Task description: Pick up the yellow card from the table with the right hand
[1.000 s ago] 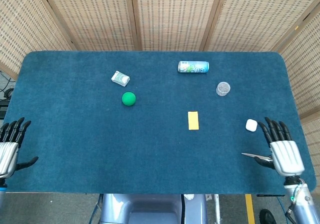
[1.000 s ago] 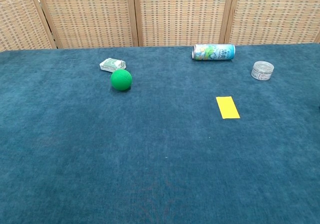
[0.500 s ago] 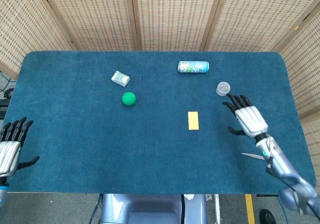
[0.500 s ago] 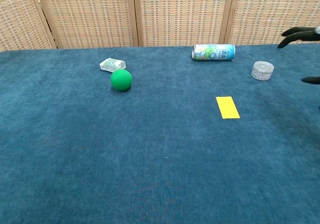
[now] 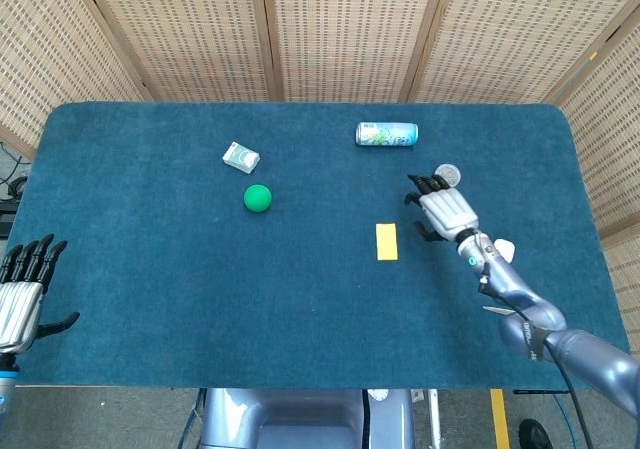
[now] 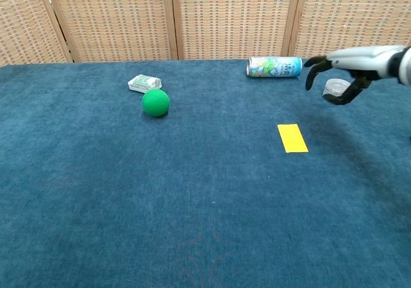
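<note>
From the head camera, we see our right hand (image 5: 444, 211) poised over the blue table (image 5: 150, 289), holding nothing, its dark fingers (image 5: 420, 184) spread and curled slightly downward, just to the right of the yellow card (image 5: 386, 241), which lies flat on the felt, untouched. The left hand (image 5: 20, 291) rests with fingers apart and nothing in it at the table's near left edge, well away from the action. The card is a narrow rectangle whose long axis runs from the near edge of the table toward the screen behind it. We judge the main risk to be the card's thinness: flat on soft cloth, it offers little edge, and fingertips coming straight down may press it into the felt or push it away instead of lifting it. From the chest camera, the right hand (image 6: 347, 70) hangs clearly above the surface, beyond and to the right of the card (image 6: 292, 138), with a small clear jar (image 6: 334, 88) partly hidden behind its fingers and a lying can (image 6: 274, 66) near; a low sweep could, we think, knock the jar. Here the card's long axis tilts slightly, its far end leaning left.
</note>
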Robot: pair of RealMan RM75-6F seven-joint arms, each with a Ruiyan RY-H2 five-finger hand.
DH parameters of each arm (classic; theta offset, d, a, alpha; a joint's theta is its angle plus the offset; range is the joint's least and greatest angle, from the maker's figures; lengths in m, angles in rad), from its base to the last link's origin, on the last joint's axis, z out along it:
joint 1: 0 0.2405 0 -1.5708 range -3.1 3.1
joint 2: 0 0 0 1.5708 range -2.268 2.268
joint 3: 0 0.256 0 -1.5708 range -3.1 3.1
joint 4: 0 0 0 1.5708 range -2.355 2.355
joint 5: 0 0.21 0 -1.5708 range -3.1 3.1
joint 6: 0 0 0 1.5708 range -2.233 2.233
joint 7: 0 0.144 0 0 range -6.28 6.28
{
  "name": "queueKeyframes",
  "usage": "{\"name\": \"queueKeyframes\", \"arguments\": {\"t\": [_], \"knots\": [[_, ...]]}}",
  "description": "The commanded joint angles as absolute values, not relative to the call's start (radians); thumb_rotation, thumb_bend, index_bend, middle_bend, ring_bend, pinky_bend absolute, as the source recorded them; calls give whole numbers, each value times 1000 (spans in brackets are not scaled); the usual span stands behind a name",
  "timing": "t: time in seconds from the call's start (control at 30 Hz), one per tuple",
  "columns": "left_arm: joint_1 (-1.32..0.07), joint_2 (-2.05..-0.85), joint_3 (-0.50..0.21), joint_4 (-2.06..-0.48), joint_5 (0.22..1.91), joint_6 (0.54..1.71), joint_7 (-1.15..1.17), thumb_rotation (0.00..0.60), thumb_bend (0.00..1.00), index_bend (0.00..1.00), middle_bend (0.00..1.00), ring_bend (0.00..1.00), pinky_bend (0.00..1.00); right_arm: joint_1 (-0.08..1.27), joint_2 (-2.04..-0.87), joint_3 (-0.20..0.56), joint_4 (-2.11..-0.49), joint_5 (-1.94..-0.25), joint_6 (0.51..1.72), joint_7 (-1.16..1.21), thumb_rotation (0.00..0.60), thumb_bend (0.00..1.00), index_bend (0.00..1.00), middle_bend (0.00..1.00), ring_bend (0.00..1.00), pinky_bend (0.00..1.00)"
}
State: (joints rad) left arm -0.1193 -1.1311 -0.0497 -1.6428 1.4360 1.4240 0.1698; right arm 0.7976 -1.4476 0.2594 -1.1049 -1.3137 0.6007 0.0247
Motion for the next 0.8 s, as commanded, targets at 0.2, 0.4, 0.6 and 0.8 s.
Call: {"name": "queueKeyframes", "arguments": {"t": [0.2,0.4,0.6,0.8], "knots": [[-122,-1123,-48,-1649,1431,1412,160,600,131,0,0,0,0,860,-1555,254,-1006,-1253,536,-17,600,477,298,0,0,0],[-125,-1118,-47,-1654,1427,1404,155,600,130,0,0,0,0,883,-1607,254,-951,-1237,542,-35,600,466,314,0,0,0],[-127,-1115,-46,-1658,1423,1399,153,600,130,0,0,0,0,911,-1650,251,-892,-1210,516,-55,600,466,316,0,0,0],[-127,-1114,-46,-1660,1421,1397,153,600,130,0,0,0,0,926,-1667,248,-893,-1208,524,-66,600,466,316,0,0,0]]}}
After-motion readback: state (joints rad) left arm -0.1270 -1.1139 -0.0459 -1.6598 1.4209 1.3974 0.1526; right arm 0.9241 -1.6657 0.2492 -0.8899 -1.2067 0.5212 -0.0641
